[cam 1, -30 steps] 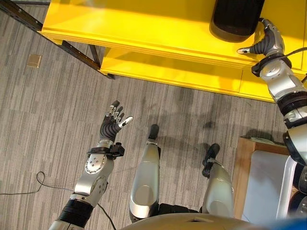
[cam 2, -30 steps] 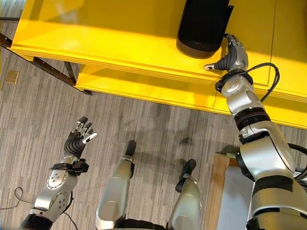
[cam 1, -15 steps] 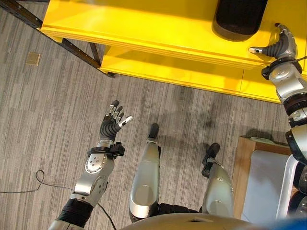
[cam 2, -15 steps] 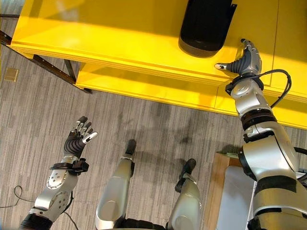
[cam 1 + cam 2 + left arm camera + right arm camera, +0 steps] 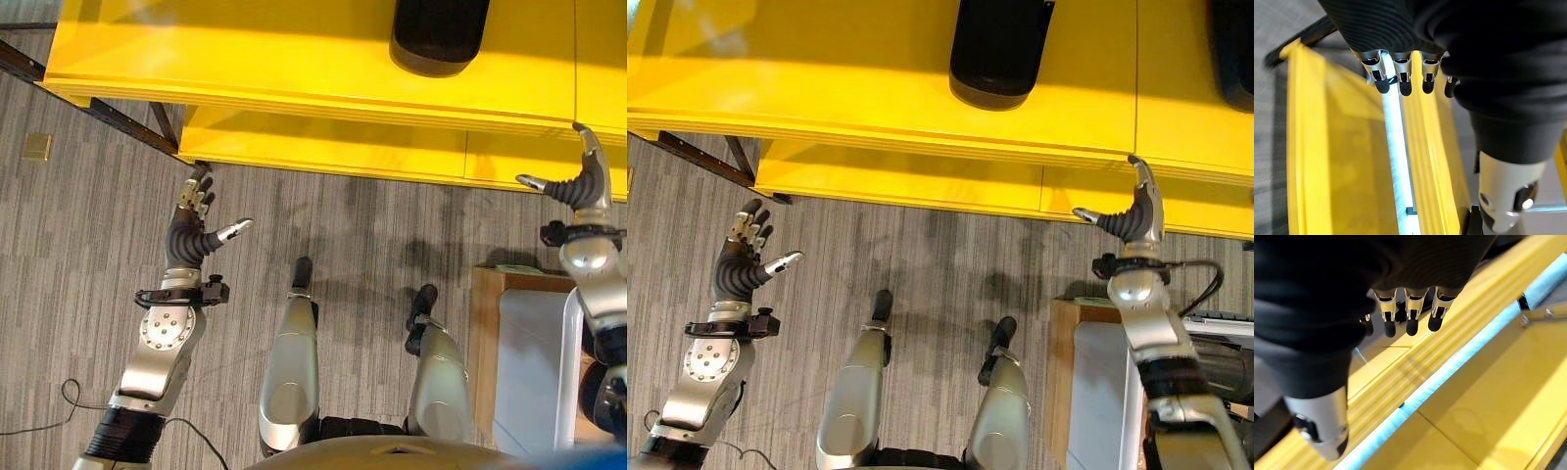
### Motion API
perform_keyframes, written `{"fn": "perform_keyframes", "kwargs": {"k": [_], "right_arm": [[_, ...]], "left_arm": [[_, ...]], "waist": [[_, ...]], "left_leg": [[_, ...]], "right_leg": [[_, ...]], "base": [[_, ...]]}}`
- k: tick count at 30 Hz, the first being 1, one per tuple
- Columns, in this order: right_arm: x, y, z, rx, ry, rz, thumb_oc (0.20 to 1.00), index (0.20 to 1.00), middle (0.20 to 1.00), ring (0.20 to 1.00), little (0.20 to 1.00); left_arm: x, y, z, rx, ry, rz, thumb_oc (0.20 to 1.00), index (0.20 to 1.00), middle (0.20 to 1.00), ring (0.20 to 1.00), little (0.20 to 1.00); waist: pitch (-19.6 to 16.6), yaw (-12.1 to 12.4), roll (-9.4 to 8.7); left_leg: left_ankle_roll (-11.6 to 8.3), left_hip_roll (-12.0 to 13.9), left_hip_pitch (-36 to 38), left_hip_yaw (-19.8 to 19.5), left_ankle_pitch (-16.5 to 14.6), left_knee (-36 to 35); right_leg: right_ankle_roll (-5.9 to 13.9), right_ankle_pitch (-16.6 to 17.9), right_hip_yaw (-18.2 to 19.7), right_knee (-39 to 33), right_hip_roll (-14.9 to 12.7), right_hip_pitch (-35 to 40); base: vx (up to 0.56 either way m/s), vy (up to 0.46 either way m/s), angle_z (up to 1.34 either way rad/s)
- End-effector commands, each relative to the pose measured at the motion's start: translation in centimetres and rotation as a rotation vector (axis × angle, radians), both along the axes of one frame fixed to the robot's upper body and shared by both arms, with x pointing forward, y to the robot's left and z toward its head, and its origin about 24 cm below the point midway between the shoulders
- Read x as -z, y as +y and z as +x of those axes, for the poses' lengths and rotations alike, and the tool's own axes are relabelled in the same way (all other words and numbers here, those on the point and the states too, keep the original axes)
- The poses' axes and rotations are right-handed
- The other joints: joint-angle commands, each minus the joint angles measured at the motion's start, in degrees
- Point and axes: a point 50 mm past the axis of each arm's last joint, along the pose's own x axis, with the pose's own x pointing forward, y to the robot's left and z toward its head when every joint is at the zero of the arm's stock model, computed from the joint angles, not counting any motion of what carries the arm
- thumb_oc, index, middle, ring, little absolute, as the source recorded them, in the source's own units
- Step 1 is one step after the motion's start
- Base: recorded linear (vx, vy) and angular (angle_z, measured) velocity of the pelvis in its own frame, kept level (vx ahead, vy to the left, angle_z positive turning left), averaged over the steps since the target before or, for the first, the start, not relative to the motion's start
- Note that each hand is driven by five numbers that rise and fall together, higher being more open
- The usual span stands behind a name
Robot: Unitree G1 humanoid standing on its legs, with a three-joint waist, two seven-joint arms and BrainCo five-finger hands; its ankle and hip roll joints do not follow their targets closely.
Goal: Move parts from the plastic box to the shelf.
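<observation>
hanging empty with fingers spread, the right hand sits just below the yellow shelf edge. the left hand is spread empty too. the black part beyond the right hand is cut off at the top.

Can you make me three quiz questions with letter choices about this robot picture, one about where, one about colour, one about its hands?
1. Where is the black part?
A. on the shelf's top board
B. on the floor
C. in the left hand

2. What colour is the shelf?
A. blue
B. yellow
C. white

3. How is the right hand?
A. curled round a part
B. open and empty
C. squeezing cloth

Answers: 1 A, it rests on the yellow top board. 2 B, every board is yellow. 3 B, its fingers are straight with nothing between them.
</observation>
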Motion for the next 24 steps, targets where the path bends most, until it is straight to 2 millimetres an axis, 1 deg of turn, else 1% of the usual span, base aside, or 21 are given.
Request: {"fn": "perform_keyframes", "kwargs": {"k": [1,2,5,6,8,11,14,17,18,19,20,21,24], "right_arm": [[-2.9,0.8,0.2,-0.088,-0.155,0.019,1.0,1.0,1.0,1.0,1.0],[-2.8,1.7,-0.8,-0.145,-0.184,0.027,1.0,1.0,1.0,1.0,1.0],[-2.4,2.3,-2.1,-0.192,-0.212,0.08,1.0,1.0,1.0,1.0,1.0],[-2.3,2.4,-2.5,-0.203,-0.22,0.098,1.0,1.0,1.0,1.0,1.0],[-2.0,2.9,-3.1,-0.24,-0.245,0.189,1.0,1.0,1.0,1.0,1.0],[-1.5,3.4,-3.8,-0.273,-0.252,0.24,1.0,1.0,1.0,1.0,1.0],[-1.3,3.6,-4.4,-0.291,-0.262,0.291,1.0,1.0,1.0,1.0,1.0],[-0.9,3.8,-4.8,-0.297,-0.278,0.345,1.0,1.0,1.0,1.0,1.0],[-0.9,3.8,-4.8,-0.297,-0.278,0.345,1.0,1.0,1.0,1.0,1.0],[-1.0,4.0,-5.1,-0.301,-0.287,0.346,1.0,1.0,1.0,1.0,1.0],[-0.7,3.9,-5.3,-0.297,-0.295,0.39,1.0,1.0,1.0,1.0,1.0],[-0.7,3.8,-5.3,-0.296,-0.295,0.391,1.0,1.0,1.0,1.0,1.0],[-0.6,3.6,-5.8,-0.273,-0.307,0.391,1.0,1.0,1.0,1.0,1.0]], "left_arm": [[-2.6,-0.1,-0.8,-0.021,-0.152,0.112,1.0,1.0,1.0,1.0,1.0],[-3.6,0.1,-1.1,-0.059,-0.208,0.23,1.0,1.0,1.0,1.0,1.0],[-4.7,0.4,-1.7,-0.117,-0.277,0.379,1.0,1.0,1.0,1.0,1.0],[-4.9,0.4,-1.7,-0.131,-0.289,0.415,1.0,1.0,1.0,1.0,1.0],[-5.9,0.3,-1.8,-0.149,-0.353,0.552,1.0,1.0,1.0,1.0,1.0],[-6.6,-0.4,-1.6,-0.128,-0.405,0.683,1.0,1.0,1.0,1.0,1.0],[-7.0,-1.0,-1.4,-0.103,-0.433,0.754,1.0,1.0,1.0,1.0,1.0],[-7.2,-1.1,-1.2,-0.108,-0.456,0.781,1.0,1.0,1.0,1.0,1.0],[-7.2,-1.1,-1.2,-0.108,-0.456,0.781,1.0,1.0,1.0,1.0,1.0],[-7.4,-1.0,-1.0,-0.128,-0.464,0.816,1.0,1.0,1.0,1.0,1.0],[-7.7,-0.9,-0.8,-0.146,-0.479,0.874,1.0,1.0,1.0,1.0,1.0],[-7.7,-0.9,-0.8,-0.145,-0.481,0.876,1.0,1.0,1.0,1.0,1.0],[-8.0,-0.8,-0.1,-0.171,-0.496,1.002,1.0,1.0,1.0,1.0,1.0]], "waist": [[-1.43,0.41,-0.74],[-1.76,-0.18,-0.82],[-2.41,-0.92,-1.02],[-2.58,-1.19,-1.06],[-2.89,-2.07,-1.03],[-3.26,-2.96,-1.14],[-3.59,-4.12,-1.13],[-3.64,-5.13,-1.0],[-3.64,-5.11,-1.0],[-3.69,-5.74,-0.92],[-3.68,-6.6,-0.83],[-3.62,-6.35,-0.89],[-3.64,-7.86,-0.72]], "left_leg": [[-0.21,1.74,-1.75,0.24,3.12,-1.93],[-0.38,2.08,-1.4,0.37,3.21,-2.33],[-0.6,2.45,-0.63,0.7,3.4,-2.9],[-0.68,2.49,-0.44,0.8,3.45,-2.99],[-0.81,2.82,0.08,1.05,3.5,-3.21],[-1.0,3.32,1.02,1.68,3.53,-3.48],[-1.09,3.78,2.05,2.36,3.57,-3.84],[-1.05,4.27,2.96,3.3,3.57,-3.96],[-1.05,4.27,2.97,3.32,3.57,-3.96],[-1.06,4.55,3.44,3.82,3.54,-4.08],[-1.06,4.91,3.89,4.35,3.47,-4.06],[-1.07,4.95,4.04,4.53,3.45,-4.1],[-1.25,5.42,5.07,5.52,3.27,-4.26]], "right_leg": [[-0.15,-8.17,-0.41,4.26,-0.1,7.05],[0.02,-8.14,-0.41,3.92,0.07,7.2],[0.22,-7.99,-0.09,3.42,0.2,7.46],[0.29,-7.9,-0.05,3.25,0.18,7.52],[0.41,-7.82,0.19,3.06,0.22,7.65],[0.54,-7.68,0.83,2.92,0.23,7.73],[0.7,-7.47,1.63,2.57,0.49,7.79],[0.78,-7.2,2.72,2.5,0.75,7.4],[0.78,-7.2,2.74,2.51,0.75,7.39],[0.82,-7.21,3.39,2.66,0.89,7.09],[0.83,-7.14,4.03,2.55,1.07,6.91],[0.83,-7.14,4.2,2.57,1.08,6.9],[0.86,-7.11,5.43,2.69,1.33,6.51]], "base": [[0.0,-0.018,-0.04],[0.01,-0.014,-0.04],[0.0,-0.005,-0.02],[-0.01,0.002,-0.08],[-0.01,0.014,-0.11],[-0.01,0.019,-0.08],[-0.01,0.024,-0.13],[-0.02,0.025,-0.19],[-0.02,0.019,-0.26],[-0.02,0.043,-0.25],[-0.02,0.042,-0.2],[-0.01,0.034,-0.35],[-0.01,0.017,-0.29]]}}
